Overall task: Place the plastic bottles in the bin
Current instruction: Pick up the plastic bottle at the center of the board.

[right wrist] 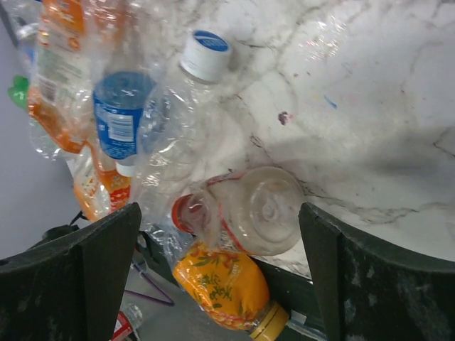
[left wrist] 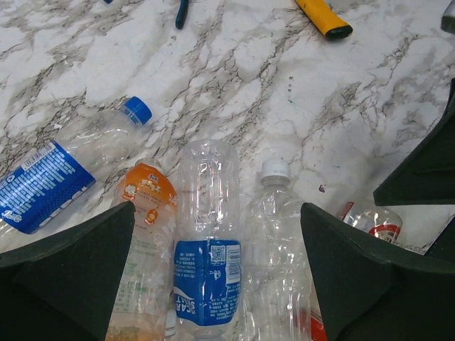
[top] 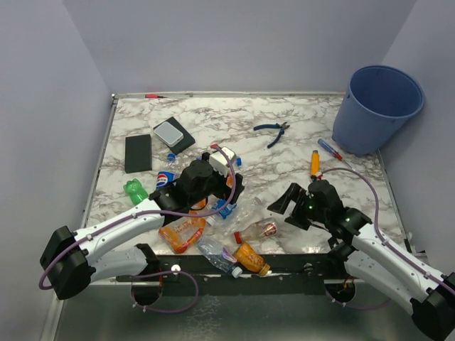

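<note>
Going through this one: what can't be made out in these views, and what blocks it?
- Top external: floor of the bin, hidden by its near wall.
- Top external: full count of the plastic bottles; the left gripper covers some.
- Left wrist: lower end of the middle blue-labelled bottle, cut by the frame edge.
- Right wrist: label print on the orange bottle, too small to read.

Bright, even overhead light leaves soft shadows on the table point(top: 213, 121) and glints on the bottles point(left wrist: 207, 206), the nearest slightly blurred.

Both arms reach forward low, left pincer point(left wrist: 217, 238) and right pincer point(right wrist: 220, 245) spread wide.
</note>
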`<state>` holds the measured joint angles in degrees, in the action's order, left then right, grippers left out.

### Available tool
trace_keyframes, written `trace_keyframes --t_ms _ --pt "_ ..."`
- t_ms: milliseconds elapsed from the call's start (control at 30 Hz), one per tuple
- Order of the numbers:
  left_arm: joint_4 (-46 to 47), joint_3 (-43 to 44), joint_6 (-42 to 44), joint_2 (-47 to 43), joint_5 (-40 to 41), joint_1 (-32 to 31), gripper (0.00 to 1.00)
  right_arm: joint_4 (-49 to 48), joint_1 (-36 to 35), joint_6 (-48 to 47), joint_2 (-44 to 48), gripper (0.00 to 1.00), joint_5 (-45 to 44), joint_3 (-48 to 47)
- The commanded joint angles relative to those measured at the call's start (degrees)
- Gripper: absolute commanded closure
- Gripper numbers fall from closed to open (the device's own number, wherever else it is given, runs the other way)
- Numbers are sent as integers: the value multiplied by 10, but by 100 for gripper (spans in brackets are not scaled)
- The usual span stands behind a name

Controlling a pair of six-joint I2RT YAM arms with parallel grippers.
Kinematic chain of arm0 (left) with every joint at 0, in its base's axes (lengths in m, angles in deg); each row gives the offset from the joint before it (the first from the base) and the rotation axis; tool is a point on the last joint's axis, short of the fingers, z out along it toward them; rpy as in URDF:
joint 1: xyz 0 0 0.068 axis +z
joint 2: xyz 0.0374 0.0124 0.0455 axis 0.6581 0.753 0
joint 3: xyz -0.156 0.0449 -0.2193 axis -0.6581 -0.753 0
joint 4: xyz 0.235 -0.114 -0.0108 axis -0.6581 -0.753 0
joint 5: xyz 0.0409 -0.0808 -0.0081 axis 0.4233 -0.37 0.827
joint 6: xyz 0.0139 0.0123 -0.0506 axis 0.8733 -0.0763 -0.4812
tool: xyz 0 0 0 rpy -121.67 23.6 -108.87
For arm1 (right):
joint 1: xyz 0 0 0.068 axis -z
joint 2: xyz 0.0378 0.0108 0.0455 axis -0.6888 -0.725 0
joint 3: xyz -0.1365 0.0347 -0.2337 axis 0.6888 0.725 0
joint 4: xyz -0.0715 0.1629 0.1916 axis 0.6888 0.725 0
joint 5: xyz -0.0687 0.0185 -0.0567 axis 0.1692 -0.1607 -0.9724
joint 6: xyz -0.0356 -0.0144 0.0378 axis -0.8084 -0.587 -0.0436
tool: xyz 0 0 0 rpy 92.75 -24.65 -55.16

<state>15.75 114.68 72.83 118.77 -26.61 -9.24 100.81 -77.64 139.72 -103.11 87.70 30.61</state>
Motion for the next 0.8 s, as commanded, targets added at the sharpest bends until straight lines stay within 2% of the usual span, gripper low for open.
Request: trace_keyframes --t_ms 0,667,767 --pt "11 -5 1 -21 -1 -4 1 43 0 32 -24 4 28 31" --pt "13 -9 3 -29 1 -13 1 -100 -14 41 -121 17 99 80" --pt "14 -9 3 -29 -2 -14 1 -107 -21 40 -126 21 103 80"
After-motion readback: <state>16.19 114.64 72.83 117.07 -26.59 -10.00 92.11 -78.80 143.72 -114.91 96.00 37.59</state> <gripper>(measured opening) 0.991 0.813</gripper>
